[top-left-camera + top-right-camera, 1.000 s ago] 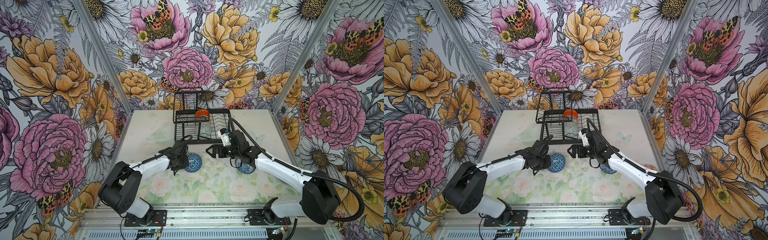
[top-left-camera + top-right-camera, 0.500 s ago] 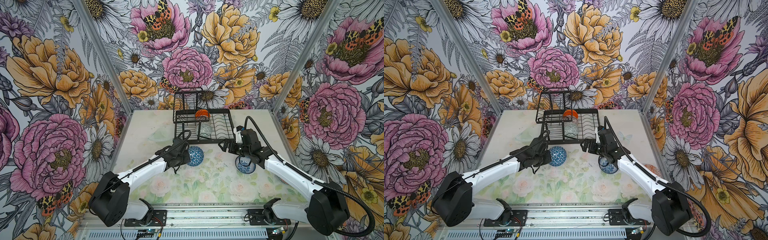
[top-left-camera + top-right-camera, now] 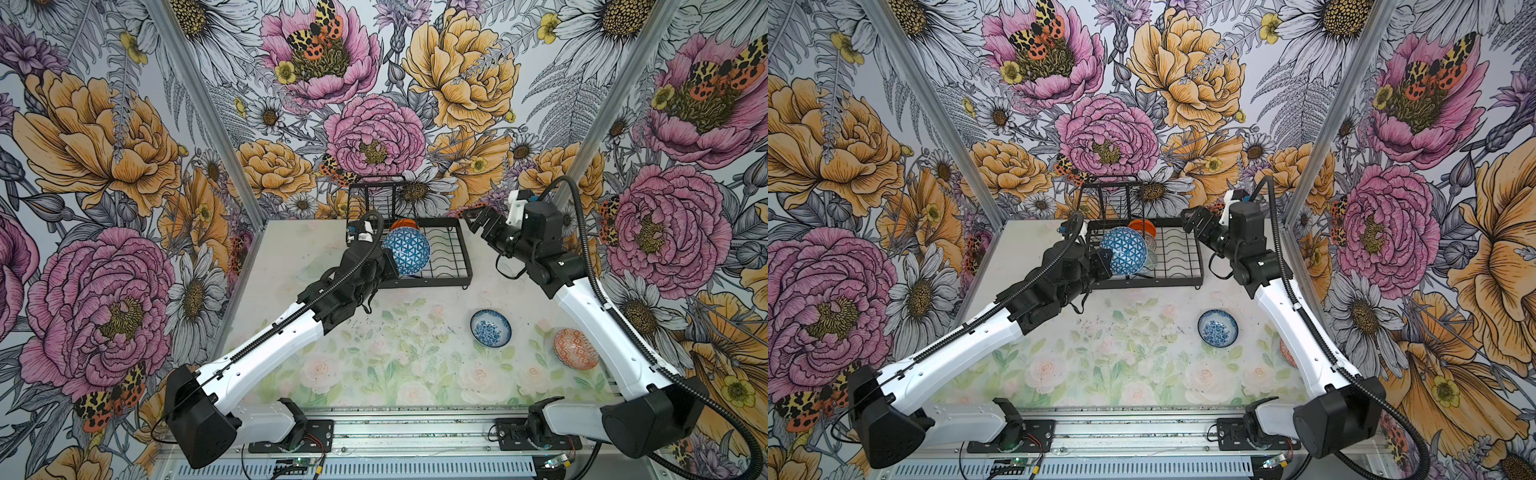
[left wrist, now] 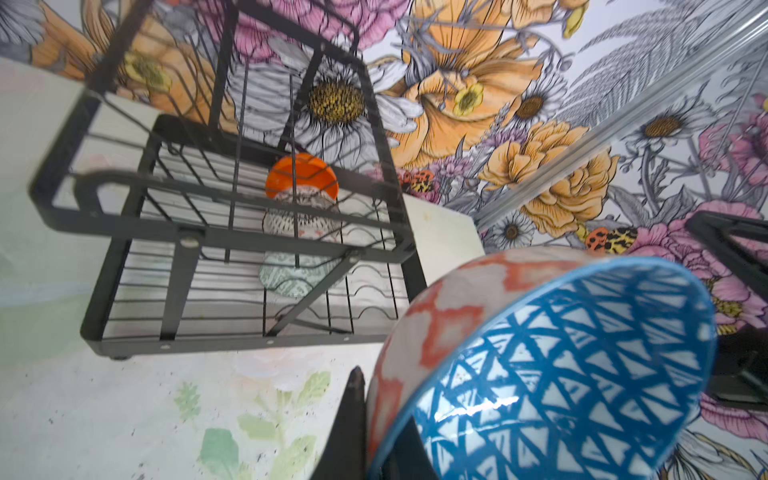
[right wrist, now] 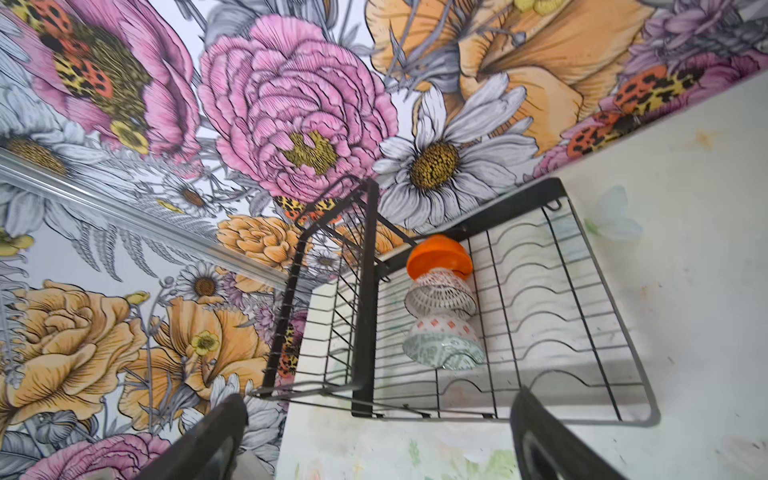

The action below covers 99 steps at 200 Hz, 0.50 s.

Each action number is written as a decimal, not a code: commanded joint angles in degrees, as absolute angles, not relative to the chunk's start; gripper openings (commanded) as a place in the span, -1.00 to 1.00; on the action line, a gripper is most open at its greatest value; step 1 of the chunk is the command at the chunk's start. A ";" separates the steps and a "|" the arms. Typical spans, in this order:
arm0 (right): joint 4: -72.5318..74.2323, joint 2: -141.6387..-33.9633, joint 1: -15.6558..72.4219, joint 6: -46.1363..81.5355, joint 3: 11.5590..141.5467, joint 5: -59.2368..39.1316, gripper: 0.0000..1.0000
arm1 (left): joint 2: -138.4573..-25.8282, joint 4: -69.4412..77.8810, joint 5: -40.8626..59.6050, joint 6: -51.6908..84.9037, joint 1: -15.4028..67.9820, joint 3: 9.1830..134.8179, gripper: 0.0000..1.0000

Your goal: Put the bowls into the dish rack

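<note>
By the dish rack (image 3: 466,253), left pincer (image 3: 390,262) clamps blue bowl (image 3: 409,249); right pincer (image 5: 378,399) gapes.

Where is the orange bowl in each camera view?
A top view: orange bowl at the rack's back, peeking out behind the blue bowl.
A top view: orange bowl in the same spot, behind the blue bowl.
Left wrist: orange bowl ends the row in the rack, behind the lattice bowl.
Right wrist: orange bowl at the same end of the row.
Shared landmark: the black rack.
</note>
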State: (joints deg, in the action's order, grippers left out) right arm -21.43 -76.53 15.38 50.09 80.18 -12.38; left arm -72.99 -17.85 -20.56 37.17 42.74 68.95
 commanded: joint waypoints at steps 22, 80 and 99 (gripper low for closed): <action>-21.34 -84.05 15.55 61.71 93.44 -14.92 0.99 | -80.03 -1.27 -39.46 21.87 41.47 78.00 -1.00; -21.18 -89.18 20.21 74.19 106.00 -11.63 0.99 | -94.09 11.86 -44.02 8.18 39.37 88.14 -1.00; -21.21 -89.87 21.83 77.45 107.21 -10.42 0.99 | -97.01 16.44 -43.66 5.90 39.59 89.12 -1.00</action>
State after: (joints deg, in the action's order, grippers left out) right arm -21.61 -89.17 20.08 70.57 104.12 -12.58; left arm -95.22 4.95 -41.06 12.56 39.35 86.32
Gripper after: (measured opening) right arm 0.995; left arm 0.084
